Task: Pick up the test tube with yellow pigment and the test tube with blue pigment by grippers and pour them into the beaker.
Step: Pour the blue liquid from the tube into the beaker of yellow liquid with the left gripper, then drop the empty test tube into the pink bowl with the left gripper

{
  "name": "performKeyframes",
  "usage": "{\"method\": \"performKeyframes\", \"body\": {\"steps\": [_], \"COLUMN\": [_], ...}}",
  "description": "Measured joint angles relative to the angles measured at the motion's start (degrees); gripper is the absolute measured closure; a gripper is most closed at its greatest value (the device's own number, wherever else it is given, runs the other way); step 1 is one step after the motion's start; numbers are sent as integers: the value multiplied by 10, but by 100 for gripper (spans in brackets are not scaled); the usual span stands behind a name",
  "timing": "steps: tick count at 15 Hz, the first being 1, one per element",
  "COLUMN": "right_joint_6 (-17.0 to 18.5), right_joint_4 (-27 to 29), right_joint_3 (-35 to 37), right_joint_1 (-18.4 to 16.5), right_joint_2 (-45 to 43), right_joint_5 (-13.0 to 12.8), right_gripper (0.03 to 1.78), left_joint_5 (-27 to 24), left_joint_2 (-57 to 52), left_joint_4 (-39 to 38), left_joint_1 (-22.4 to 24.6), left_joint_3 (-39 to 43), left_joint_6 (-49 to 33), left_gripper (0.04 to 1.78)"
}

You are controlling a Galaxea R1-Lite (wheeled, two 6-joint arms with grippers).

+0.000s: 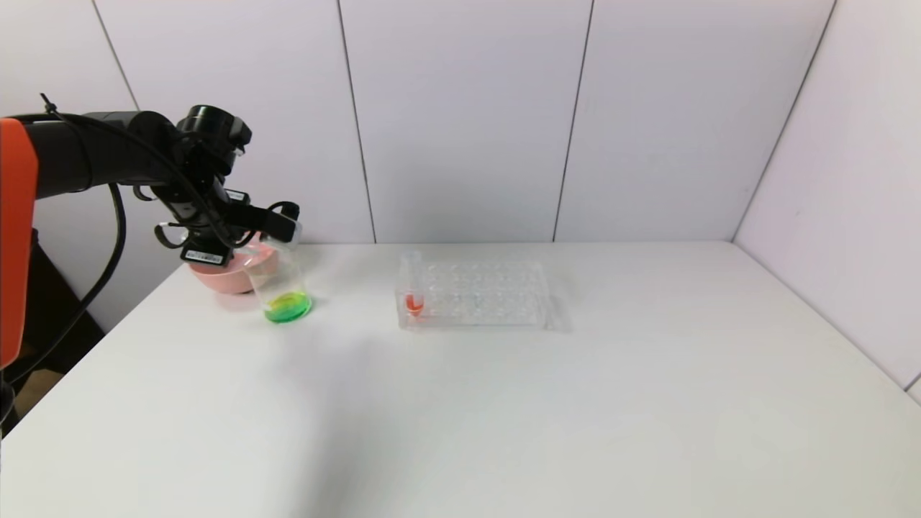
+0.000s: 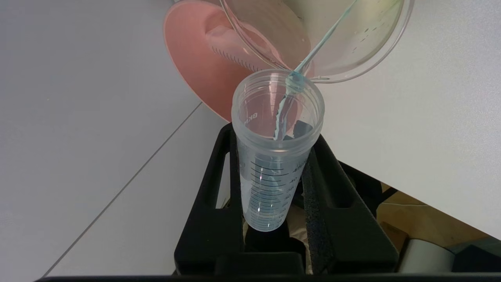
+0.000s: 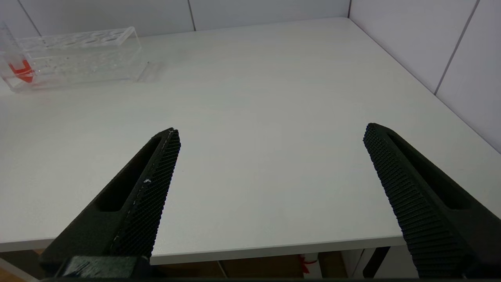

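Note:
My left gripper [image 1: 282, 221] [image 2: 274, 135] is shut on the test tube with blue pigment [image 2: 270, 172] and holds it tipped mouth-first over the beaker [image 1: 282, 284] [image 2: 352, 47]. A thin blue stream [image 2: 317, 49] runs from the tube's mouth down the beaker's inner wall. Green liquid [image 1: 288, 308] lies in the bottom of the beaker, which stands at the table's back left. No tube with yellow pigment shows. My right gripper [image 3: 272, 133] hangs open and empty over the table's front edge, out of the head view.
A pink bowl [image 1: 219, 277] [image 2: 191, 66] stands just behind the beaker, with a clear graduated tube [image 2: 231, 49] lying in it. A clear many-holed rack [image 1: 478, 291] [image 3: 82, 55] sits mid-table and holds a red-liquid tube [image 1: 414, 293] [image 3: 17, 66] at its left end. White walls close the back and right.

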Motion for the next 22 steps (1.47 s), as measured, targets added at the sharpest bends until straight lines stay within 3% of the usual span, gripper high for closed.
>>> {"method": "performKeyframes", "body": {"steps": [16,19,22], "right_joint_6": [0,0,0], "right_joint_4": [0,0,0], "right_joint_3": [0,0,0], "right_joint_1": [0,0,0], "right_joint_2": [0,0,0], "right_joint_5": [0,0,0], "right_gripper": [10,10,10], "left_joint_5": [-7,-60,-159], "left_joint_2": [-11,-17,-26], "left_joint_4": [7,14,7], "left_joint_1": [5,19,41], "left_joint_3": [1,1,1], "left_joint_6": [-31,-116,-255], "left_gripper": [137,137,137]}}
